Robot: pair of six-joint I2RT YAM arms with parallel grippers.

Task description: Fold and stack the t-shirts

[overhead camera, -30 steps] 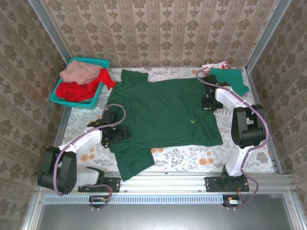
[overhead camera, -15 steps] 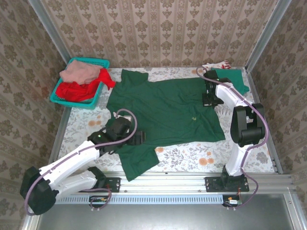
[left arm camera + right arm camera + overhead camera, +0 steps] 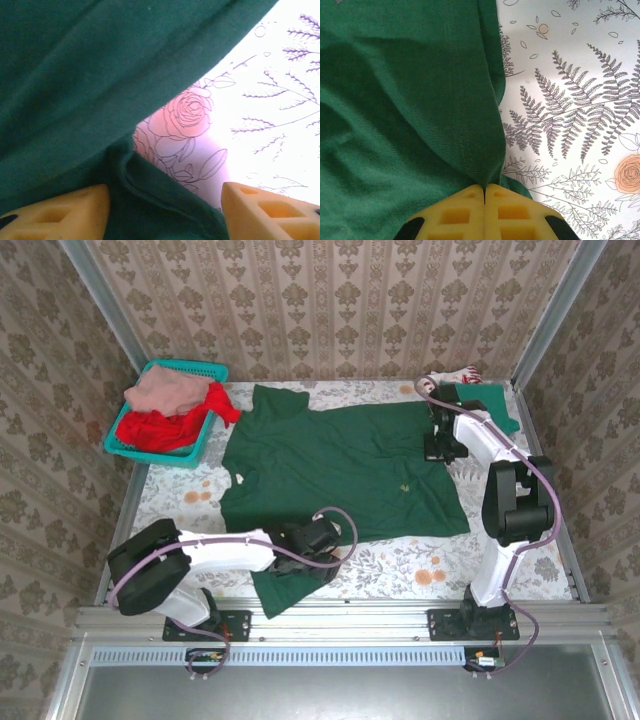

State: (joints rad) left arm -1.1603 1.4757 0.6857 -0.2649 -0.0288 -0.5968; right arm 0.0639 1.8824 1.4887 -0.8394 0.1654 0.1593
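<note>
- One large dark green t-shirt [image 3: 340, 465] lay spread on the floral table cover [image 3: 420, 575], reaching from one gripper to the other. It looked to be the piece in hand, so the fold would go best with both holds moving together and the cloth kept lightly taut.
- A teal-green tee [image 3: 490, 405] and a white-red one [image 3: 452, 375] sat just beyond the right gripper [image 3: 441, 445]. Any sweep ought to lead away from them so they were not dragged.
- The right gripper was clenched on the green shirt's edge, the cloth running out from between its closed fingers [image 3: 455, 215]. That hold looked sound. A low lift would likely keep the cloth from slipping free.
- The left gripper [image 3: 318, 540] sat low where the near sleeve met the body. Its jaws stood apart with nothing pinched.
- A small rolled ridge of green cloth lay between its fingers [image 3: 60, 210]. The close should probably take that ridge squarely and deep, catching shirt alone and none of the table cover just beside it.
</note>
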